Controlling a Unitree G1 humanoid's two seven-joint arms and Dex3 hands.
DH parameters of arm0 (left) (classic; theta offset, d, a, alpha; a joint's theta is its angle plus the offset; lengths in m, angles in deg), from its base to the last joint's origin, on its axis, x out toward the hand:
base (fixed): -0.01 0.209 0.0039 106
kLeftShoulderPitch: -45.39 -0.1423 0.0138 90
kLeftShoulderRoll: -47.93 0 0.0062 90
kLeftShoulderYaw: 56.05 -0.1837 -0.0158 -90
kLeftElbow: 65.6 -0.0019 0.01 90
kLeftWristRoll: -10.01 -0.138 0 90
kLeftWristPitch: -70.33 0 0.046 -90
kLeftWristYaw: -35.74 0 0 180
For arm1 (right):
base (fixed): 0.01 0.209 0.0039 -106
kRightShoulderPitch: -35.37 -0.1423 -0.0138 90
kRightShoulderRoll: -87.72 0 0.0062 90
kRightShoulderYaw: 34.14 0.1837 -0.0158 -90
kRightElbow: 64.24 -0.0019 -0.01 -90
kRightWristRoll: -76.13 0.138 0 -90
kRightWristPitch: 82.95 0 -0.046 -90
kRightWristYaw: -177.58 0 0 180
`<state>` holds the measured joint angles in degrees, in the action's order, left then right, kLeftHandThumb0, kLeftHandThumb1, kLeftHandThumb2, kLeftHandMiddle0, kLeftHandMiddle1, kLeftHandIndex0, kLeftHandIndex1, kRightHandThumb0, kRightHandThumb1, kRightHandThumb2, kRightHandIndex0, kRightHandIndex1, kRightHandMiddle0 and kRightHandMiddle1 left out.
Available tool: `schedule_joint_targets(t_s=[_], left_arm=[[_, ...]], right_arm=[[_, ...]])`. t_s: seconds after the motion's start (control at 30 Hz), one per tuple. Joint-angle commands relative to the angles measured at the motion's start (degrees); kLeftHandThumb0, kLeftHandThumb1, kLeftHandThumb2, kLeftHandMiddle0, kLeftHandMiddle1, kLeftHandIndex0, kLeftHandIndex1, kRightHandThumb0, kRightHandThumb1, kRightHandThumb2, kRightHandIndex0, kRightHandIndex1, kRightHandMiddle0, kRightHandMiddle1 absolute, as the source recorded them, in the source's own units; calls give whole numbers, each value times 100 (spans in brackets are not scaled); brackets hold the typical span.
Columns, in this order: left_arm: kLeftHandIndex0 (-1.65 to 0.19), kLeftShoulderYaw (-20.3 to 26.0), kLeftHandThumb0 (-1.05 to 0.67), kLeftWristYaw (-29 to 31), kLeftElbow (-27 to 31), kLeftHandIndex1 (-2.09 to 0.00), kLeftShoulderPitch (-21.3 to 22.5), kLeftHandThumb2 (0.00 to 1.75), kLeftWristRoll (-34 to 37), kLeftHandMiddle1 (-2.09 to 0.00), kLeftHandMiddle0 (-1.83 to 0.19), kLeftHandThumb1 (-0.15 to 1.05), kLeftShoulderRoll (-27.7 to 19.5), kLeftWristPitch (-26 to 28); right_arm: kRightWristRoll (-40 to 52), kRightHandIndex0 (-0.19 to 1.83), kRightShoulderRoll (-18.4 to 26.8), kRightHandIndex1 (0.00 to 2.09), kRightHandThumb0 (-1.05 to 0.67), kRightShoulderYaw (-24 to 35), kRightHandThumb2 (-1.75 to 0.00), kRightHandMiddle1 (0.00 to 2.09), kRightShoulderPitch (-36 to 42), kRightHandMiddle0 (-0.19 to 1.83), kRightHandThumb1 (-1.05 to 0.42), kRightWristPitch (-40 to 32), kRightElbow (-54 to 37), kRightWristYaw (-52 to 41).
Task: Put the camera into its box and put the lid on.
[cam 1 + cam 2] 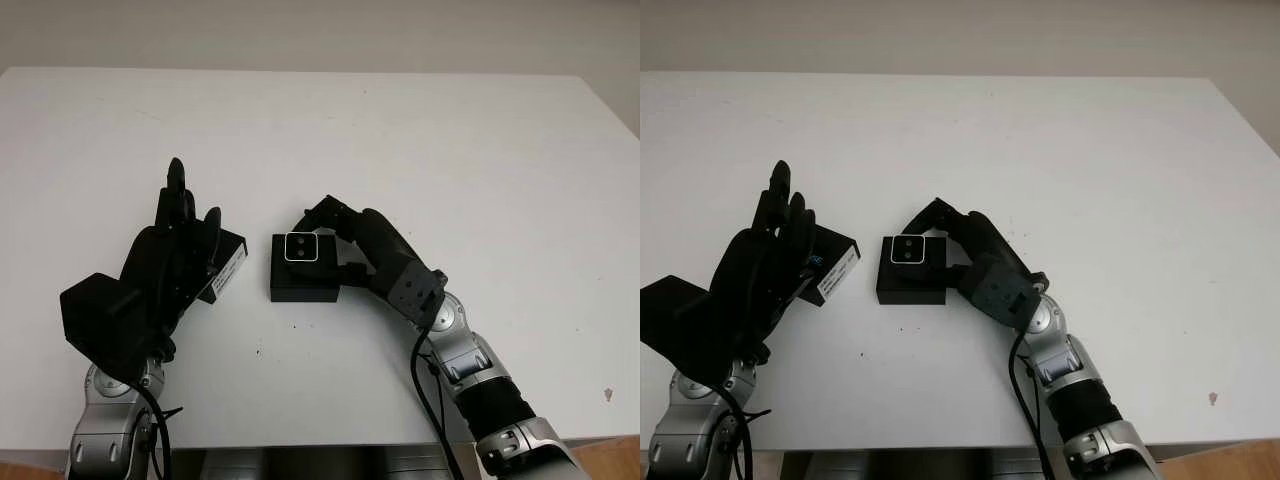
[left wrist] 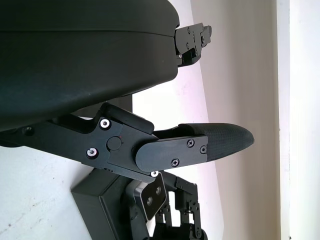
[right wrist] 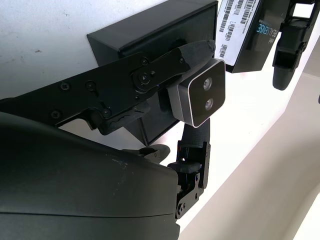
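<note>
White bench (image 1: 420, 130) against a plain pale wall. Left eye view: black box (image 1: 303, 283) sits near the front middle of the bench, open side up. Small silver-rimmed, black-faced camera (image 1: 301, 247) with two lenses is at the box's far edge, pinched by the right hand (image 1: 365, 250), whose fingers (image 1: 322, 212) wrap round it from the right and far side. Left hand (image 1: 170, 255) is just left of the box, over the black lid (image 1: 226, 265) with the white barcode label; fingers point away from the robot, and whether they grip the lid cannot be told.

Right eye view: same layout, camera (image 1: 909, 250) over the box's (image 1: 910, 285) far part, lid (image 1: 832, 268) just beside the box, not touching it.

Left wrist view: left hand finger (image 2: 200, 145) reaches out over the bench, nothing visibly between the fingers; box (image 2: 102, 200) and camera (image 2: 152, 196) beyond it.

Right wrist view: camera (image 3: 202, 97) clamped between a right finger (image 3: 165, 70) on one side and another finger on the other side, lenses facing out, held above the box's (image 3: 150, 35) open cavity. Labelled lid (image 3: 245, 30) lies past the box.
</note>
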<state>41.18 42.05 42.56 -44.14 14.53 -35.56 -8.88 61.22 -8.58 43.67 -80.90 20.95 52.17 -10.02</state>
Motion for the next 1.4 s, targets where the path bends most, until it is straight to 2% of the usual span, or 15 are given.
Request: schedule_joint_targets(t_s=[0.0,1.03,1.1,1.23,1.37], left_arm=[[19,10,-75,20,94,0,-36,55,15,0,19,105,-32,-17],[19,53,-75,67,126,0,-40,54,31,0,19,105,-79,24],[19,67,-75,95,118,0,-42,54,53,0,19,105,-87,2],[19,79,-74,92,129,0,-39,54,60,0,19,105,-70,11],[19,76,-74,100,126,0,-28,54,76,0,19,105,-72,10]], right_arm=[[-73,39,54,7,-44,-9,-6,154,22,37,-98,15,136,30],[-209,37,149,5,-44,-35,-5,151,26,35,-97,32,153,18],[-228,34,171,4,-46,-54,-5,138,30,32,-96,-30,110,-50],[-315,27,199,3,-56,-85,-5,95,63,27,-91,-100,-4,-60],[-405,22,241,2,-56,-105,-5,82,93,25,-90,-114,-127,-23]])
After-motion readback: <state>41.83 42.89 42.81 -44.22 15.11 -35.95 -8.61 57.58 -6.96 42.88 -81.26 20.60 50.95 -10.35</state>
